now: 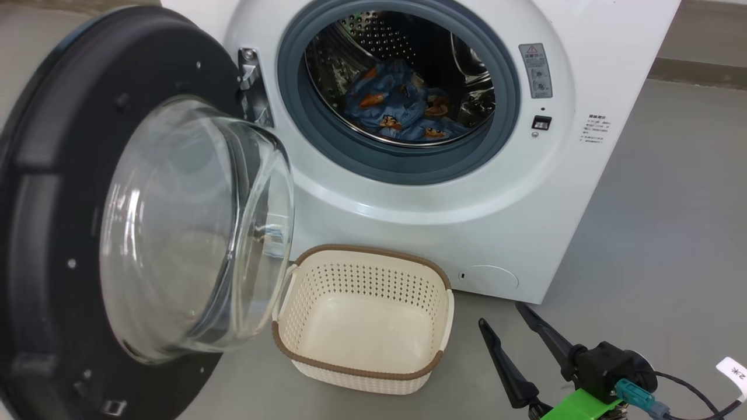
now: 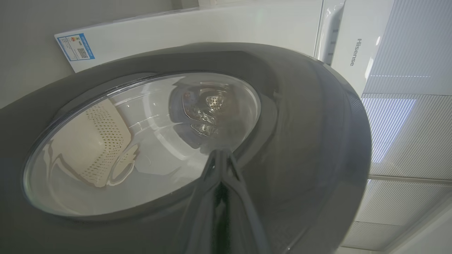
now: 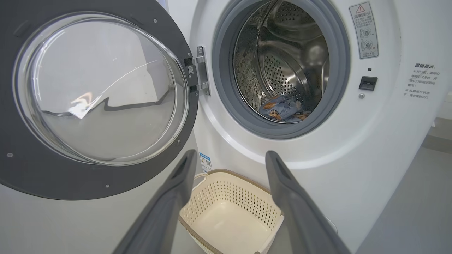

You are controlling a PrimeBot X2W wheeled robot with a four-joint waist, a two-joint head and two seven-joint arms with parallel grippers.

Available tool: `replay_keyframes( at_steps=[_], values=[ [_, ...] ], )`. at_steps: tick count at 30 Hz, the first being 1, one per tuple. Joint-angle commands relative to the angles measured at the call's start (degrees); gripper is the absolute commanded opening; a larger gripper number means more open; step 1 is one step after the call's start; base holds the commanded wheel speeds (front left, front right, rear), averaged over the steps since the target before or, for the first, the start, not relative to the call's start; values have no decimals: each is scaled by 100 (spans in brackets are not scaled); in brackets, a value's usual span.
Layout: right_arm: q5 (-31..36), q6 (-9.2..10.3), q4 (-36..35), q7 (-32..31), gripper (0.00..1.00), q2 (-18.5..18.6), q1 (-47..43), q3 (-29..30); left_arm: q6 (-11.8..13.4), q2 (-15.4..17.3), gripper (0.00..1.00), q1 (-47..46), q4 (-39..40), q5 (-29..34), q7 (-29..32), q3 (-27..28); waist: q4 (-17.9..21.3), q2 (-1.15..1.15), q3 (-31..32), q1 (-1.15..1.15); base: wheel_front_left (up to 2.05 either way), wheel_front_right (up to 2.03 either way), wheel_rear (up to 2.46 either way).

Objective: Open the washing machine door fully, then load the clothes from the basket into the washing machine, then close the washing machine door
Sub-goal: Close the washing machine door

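The white washing machine [image 1: 408, 221] stands with its door [image 1: 58, 192] swung out to the left, glass bowl facing me. Blue clothes [image 1: 400, 108] with orange prints lie in the steel drum, also seen low in the drum [image 3: 284, 110]. The cream basket [image 1: 365, 256] sits on the floor below the opening with nothing in it, and the right wrist view has the same basket [image 3: 229, 197]. My right gripper [image 1: 502, 315] is open at the lower right, beside the basket. My left gripper [image 2: 220, 155] is shut, its tips against the outer face of the door [image 2: 300, 116] at the edge of the glass.
Grey floor [image 1: 671, 233] spreads to the right of the machine. A grey wall base [image 1: 700, 70] runs behind it. The Hisense name on the machine's top panel shows past the door.
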State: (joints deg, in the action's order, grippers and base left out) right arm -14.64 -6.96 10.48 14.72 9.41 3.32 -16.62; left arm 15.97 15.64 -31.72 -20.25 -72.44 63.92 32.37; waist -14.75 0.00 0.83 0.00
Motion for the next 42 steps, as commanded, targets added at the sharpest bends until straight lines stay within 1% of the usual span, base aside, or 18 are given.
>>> replay_keyframes(
  at_steps=[1, 6, 10, 14, 19, 24, 26, 29, 36, 42],
  values=[
    [-12, -53, -155, 28, 100, -9, 84, -77, 155, 87, 0, 56, 465, -82, 184, 26, 25, 0, -14, 0, 0, 0, 0],
    [-1, -53, -167, 28, 100, -75, 105, -46, 554, -234, 0, 284, 1216, -157, 343, -37, 77, 0, -42, 0, 0, 0, 0],
    [3, -53, -169, 28, 100, -120, 122, -56, 742, -526, 0, 375, 1649, -238, 377, -85, 139, 0, -57, 0, 0, 0, 0],
    [-5, -53, -179, 28, 100, -135, 171, -78, 811, -788, 0, 438, 1904, -240, 315, -179, 282, 0, -80, 0, 0, 0, 0],
    [3, -53, -190, 28, 100, -133, 205, -44, 835, -978, 0, 519, 2091, -218, 267, -339, 547, 0, -98, 0, 0, 0, 0],
    [11, -53, -200, 28, 100, -131, 205, -23, 767, -1122, 0, 450, 2170, -237, 63, -453, 866, 0, -121, 0, 0, 0, 0],
    [12, -53, -201, 28, 100, -131, 208, -21, 754, -1148, 0, 429, 2170, -258, 23, -483, 935, 0, -124, 0, 0, 0, 0],
    [12, -53, -207, 28, 100, -130, 220, -22, 681, -1204, 0, 371, 2163, -298, -146, -569, 1147, 0, -143, 0, 0, 0, 0],
    [15, -53, -216, 28, 100, -126, 234, 2, 447, -1257, 0, 176, 1963, -428, -640, -647, 1596, 0, -173, 0, 0, 0, 0],
    [16, -53, -233, 28, 100, -106, 245, 42, 208, -1272, 0, -37, 1737, -580, -1059, -828, 1825, 0, -226, 0, 0, 0, 0]
  ],
)
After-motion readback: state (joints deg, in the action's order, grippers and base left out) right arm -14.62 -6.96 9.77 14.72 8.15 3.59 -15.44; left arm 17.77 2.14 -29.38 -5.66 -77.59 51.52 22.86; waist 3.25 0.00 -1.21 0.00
